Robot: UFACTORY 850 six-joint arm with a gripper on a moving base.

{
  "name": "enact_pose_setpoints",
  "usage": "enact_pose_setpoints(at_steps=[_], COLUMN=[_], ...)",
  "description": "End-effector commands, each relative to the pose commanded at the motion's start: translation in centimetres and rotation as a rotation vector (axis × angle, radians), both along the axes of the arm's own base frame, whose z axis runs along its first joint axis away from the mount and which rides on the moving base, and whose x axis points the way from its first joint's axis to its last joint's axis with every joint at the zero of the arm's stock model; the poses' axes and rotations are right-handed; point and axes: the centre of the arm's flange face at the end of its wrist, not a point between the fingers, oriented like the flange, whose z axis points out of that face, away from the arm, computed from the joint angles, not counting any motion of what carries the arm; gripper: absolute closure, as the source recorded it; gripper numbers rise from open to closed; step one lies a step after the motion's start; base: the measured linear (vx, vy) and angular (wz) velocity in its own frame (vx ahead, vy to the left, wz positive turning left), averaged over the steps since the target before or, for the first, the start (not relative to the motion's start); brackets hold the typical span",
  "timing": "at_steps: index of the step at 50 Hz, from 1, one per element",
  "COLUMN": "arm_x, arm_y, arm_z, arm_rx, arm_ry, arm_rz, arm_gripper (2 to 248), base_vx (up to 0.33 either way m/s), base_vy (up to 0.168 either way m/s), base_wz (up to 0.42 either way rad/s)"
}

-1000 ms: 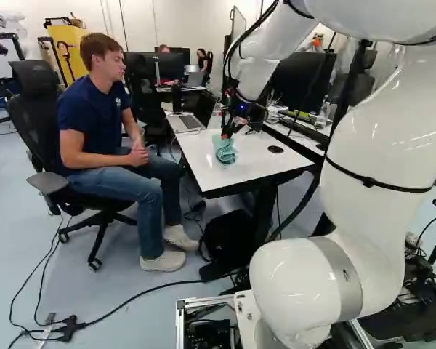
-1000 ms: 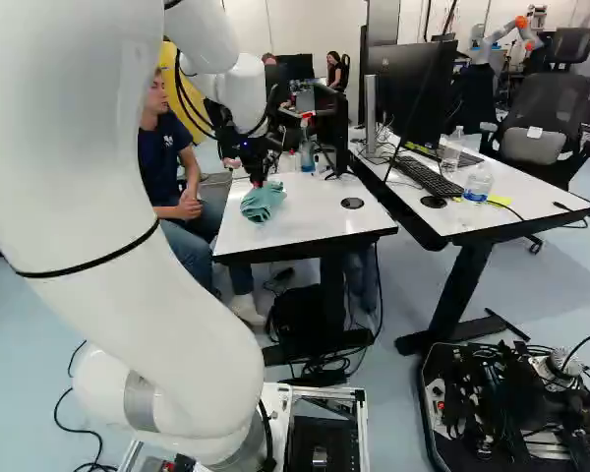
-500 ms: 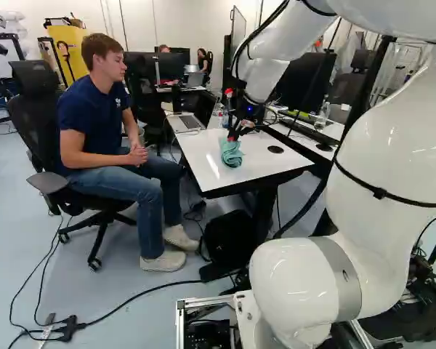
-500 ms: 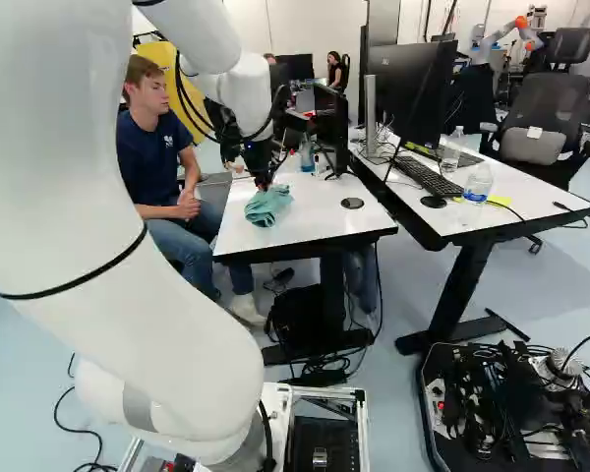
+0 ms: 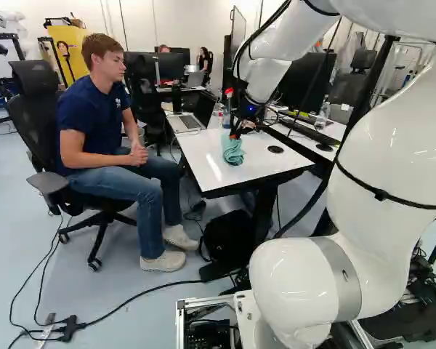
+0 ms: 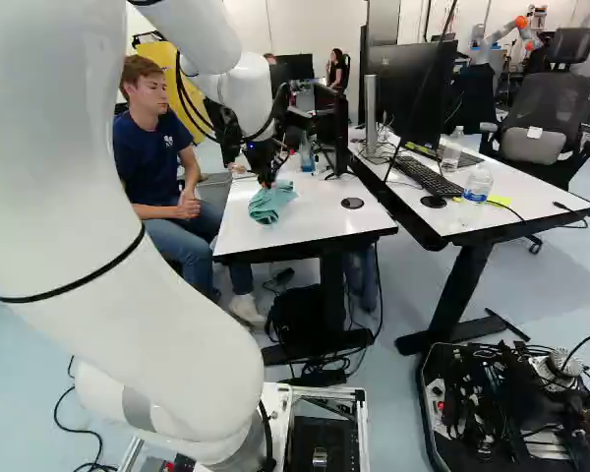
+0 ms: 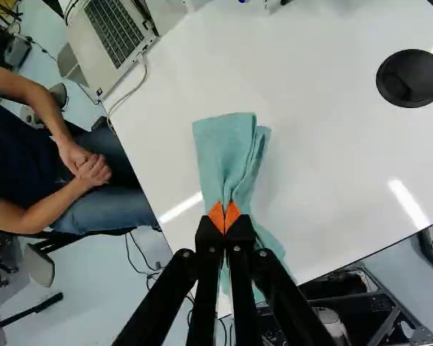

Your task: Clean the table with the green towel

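In the right base view my gripper (image 6: 266, 183) points down over the white table (image 6: 315, 211), its tips at the green towel (image 6: 269, 203). The wrist view shows the gripper (image 7: 224, 217) with both orange pads pressed together on a pinched fold of the towel (image 7: 227, 155). The cloth lies bunched on the tabletop, part of it ahead of the fingers and part beneath them. In the left base view the towel (image 5: 233, 150) sits near the middle of the table.
A laptop (image 7: 114, 32) stands at the table's far end, a bottle (image 6: 307, 155) nearby. A black round cap (image 7: 411, 78) is set into the tabletop. A seated person is close beside the table. A second desk (image 6: 472, 206) holds a monitor, keyboard and bottles. Another robot stands far back.
The arm has swung a little to the right in the base views, and the gripped towel has shifted right with it across the tabletop. The base has not moved.
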Motion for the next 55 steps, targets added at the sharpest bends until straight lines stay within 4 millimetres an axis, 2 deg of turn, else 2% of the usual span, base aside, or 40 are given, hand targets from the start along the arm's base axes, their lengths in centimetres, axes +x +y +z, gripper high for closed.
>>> enact_pose_setpoints(at_steps=[20,41,55], arm_x=[-0.2,-1.5,-1.8], arm_y=[-0.5,-3.2,-5.3], arm_z=[0.3,2.8,3.2], arm_rx=[0.000,-0.006,-0.008], arm_ry=[-0.006,-0.059,-0.067], arm_rz=[-0.011,-0.071,-0.116], arm_gripper=[229,229,229], base_vx=[0.000,0.000,0.000], base_vy=[0.000,0.000,0.000], base_wz=[0.000,0.000,0.000])
